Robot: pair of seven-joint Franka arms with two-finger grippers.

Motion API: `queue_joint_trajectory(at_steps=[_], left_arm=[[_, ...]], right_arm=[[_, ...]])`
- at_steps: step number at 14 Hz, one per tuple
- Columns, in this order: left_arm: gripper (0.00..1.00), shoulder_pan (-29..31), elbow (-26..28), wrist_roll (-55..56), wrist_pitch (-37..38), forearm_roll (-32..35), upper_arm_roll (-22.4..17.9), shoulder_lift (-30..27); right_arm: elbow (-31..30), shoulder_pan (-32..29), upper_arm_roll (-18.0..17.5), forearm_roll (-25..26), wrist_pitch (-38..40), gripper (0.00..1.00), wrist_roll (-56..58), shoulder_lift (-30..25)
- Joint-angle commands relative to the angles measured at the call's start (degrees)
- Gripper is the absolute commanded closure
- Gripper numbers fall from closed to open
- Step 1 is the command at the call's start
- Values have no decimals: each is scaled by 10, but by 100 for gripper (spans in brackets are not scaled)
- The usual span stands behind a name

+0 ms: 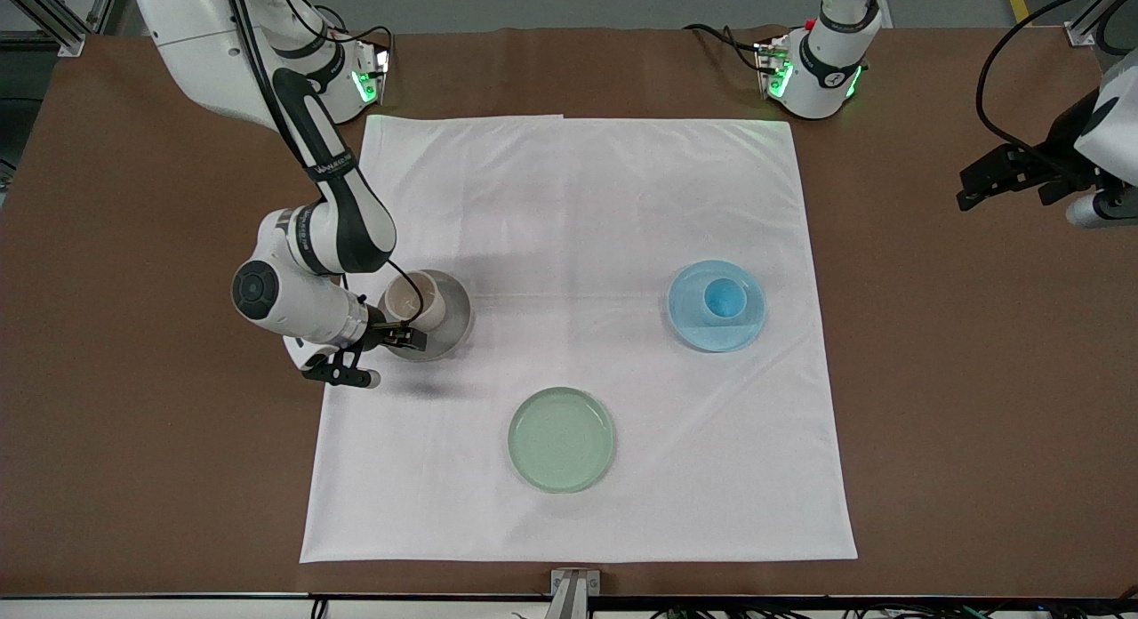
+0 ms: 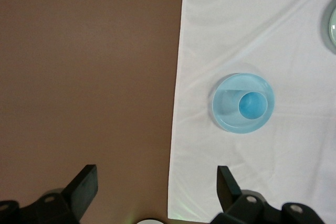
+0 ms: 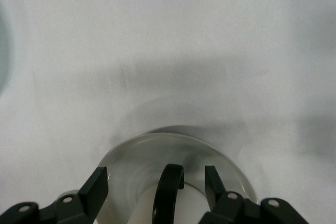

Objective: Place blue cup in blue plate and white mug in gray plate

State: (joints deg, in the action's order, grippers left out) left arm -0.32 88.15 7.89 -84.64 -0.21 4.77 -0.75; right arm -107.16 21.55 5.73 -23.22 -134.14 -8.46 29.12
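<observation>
From my seat: right gripper [image 3: 156, 187] low over gray plate [image 1: 452, 321], fingers spread either side of white mug [image 1: 416, 303] handle, not pinching. Forearm bent down from base at cloth's corner, wrist level. Mug standing in gray plate near cloth [image 1: 578, 245] edge at right arm's end. Left gripper [image 2: 157, 182] wide open, still moving over bare table [image 1: 933, 379] off cloth edge. Blue cup [image 1: 724, 299] upright in blue plate [image 1: 711, 333].
</observation>
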Motion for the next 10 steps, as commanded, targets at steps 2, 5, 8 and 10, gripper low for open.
queue_joint_trajectory(at_steps=[2,5,8,10], left_arm=[[0,-31,68,-6,-25,-10,-27,-53],[0,-43,71,-7,-26,-1,-30,-56],[0,-45,71,-10,-33,20,-30,-59],[0,-43,70,-11,-33,20,-27,-58]], right_arm=[[78,-47,5,55,113,0,50,-2],[138,-70,27,106,230,0,42,-26],[175,-74,63,179,319,0,46,-81],[207,-78,82,204,371,0,49,-100]])
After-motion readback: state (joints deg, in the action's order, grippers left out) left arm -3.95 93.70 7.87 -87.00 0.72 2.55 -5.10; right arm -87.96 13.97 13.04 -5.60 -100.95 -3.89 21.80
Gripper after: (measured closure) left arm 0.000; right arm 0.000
